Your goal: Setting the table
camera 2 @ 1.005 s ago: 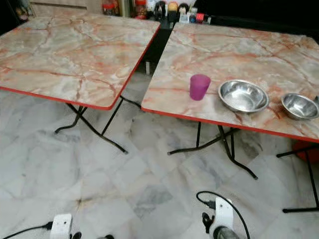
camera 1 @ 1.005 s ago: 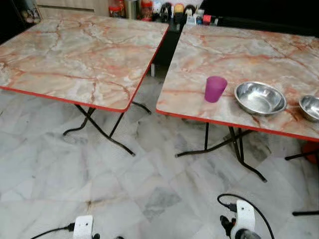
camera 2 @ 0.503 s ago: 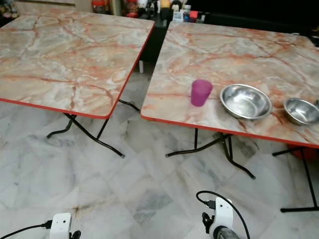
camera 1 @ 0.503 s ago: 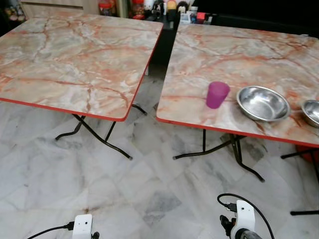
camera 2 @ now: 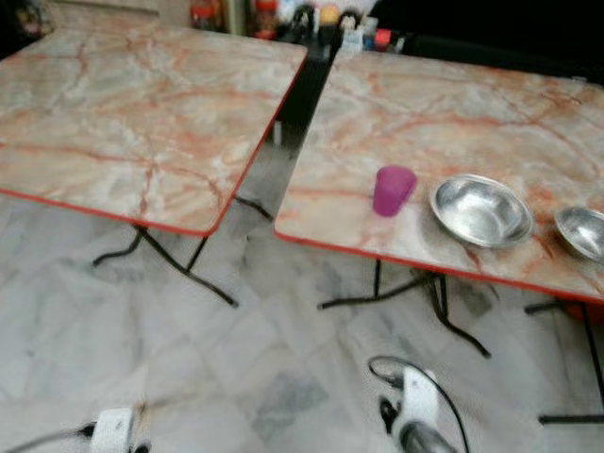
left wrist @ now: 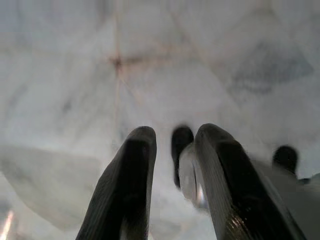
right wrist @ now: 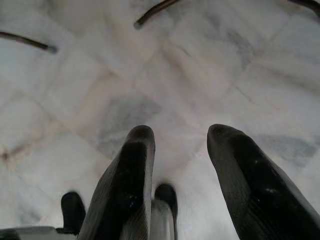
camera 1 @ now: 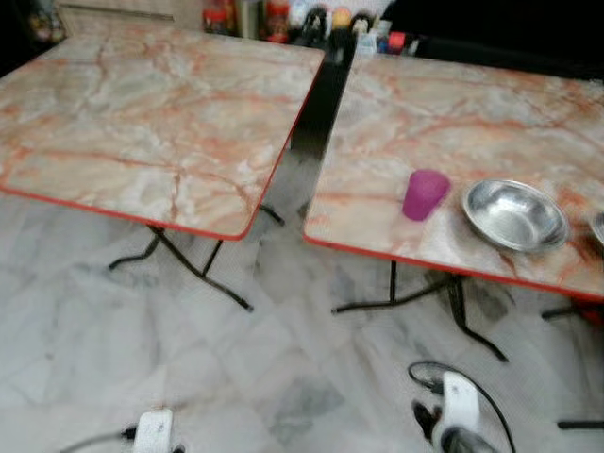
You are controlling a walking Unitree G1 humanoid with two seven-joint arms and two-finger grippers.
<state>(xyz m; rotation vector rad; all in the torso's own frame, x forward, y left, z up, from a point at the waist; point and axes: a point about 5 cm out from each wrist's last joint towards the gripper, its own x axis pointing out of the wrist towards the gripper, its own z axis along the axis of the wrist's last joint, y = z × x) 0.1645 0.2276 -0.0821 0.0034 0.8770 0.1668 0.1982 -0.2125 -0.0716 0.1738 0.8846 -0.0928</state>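
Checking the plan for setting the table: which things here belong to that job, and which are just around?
For the job:
purple cup
large steel bowl
smaller steel bowl
right table
left table

Just around:
bottles and jars behind the tables
marble floor

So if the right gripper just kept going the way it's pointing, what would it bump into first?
Most likely the marble floor. The right gripper, fingers apart and holding nothing, points down at bare tiles, with nothing in between as far as the wrist view shows.

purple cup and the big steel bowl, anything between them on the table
Nothing: bare marble tabletop separates the purple cup from the steel bowl, seen in both eye views.
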